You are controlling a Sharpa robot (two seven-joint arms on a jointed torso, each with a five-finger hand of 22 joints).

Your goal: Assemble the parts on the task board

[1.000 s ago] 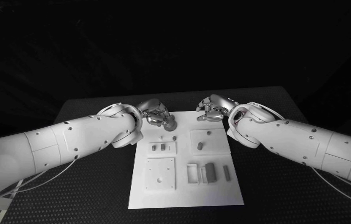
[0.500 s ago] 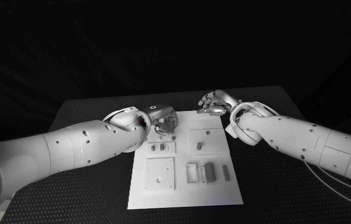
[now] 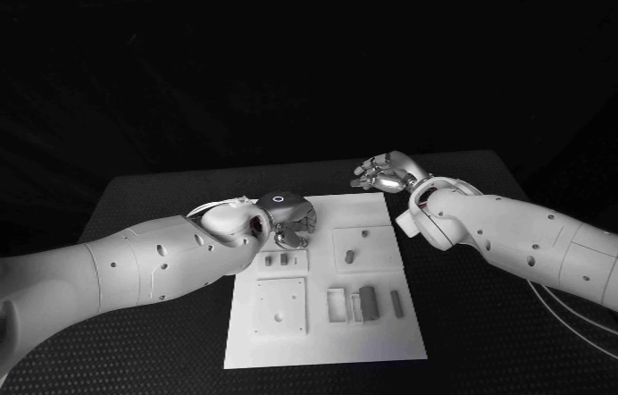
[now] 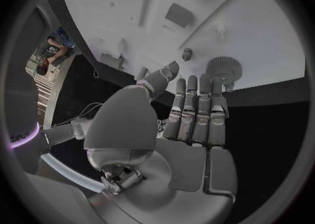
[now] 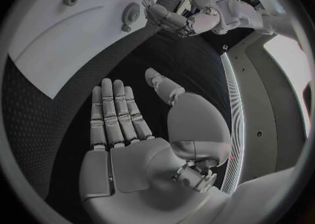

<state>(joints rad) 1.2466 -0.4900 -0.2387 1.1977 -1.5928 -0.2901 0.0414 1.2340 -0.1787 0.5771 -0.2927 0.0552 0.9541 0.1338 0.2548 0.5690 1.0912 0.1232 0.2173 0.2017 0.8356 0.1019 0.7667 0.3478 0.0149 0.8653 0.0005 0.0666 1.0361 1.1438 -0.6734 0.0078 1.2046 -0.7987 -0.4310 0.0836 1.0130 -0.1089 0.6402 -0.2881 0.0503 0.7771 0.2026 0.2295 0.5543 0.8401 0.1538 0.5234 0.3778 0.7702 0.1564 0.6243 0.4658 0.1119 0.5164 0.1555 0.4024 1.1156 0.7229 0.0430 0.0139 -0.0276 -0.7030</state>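
Hovering over the board's [image 3: 322, 323] far left corner, your left hand [image 3: 291, 219] has its fingers together and partly curled, holding nothing, with the gear [image 4: 223, 68] just beyond them. Your right hand [image 3: 382, 173] waits open past the far edge; next, close your left hand on the gear.

Robotics lab or test cell, by all signs. Black textured table [image 3: 154, 341] against unlit black surroundings, like staged bench. White task board [image 3: 329, 341] laid square at centre, cut with recesses and carrying small grey parts [image 3: 369, 301], typical of assembly benchmark. Cables [image 3: 573, 310] trailing along table edge by right arm. Two white arms ending in silver hands: left hand [image 3: 288, 219], right hand [image 3: 382, 173]. Nothing domestic or commercial about it.
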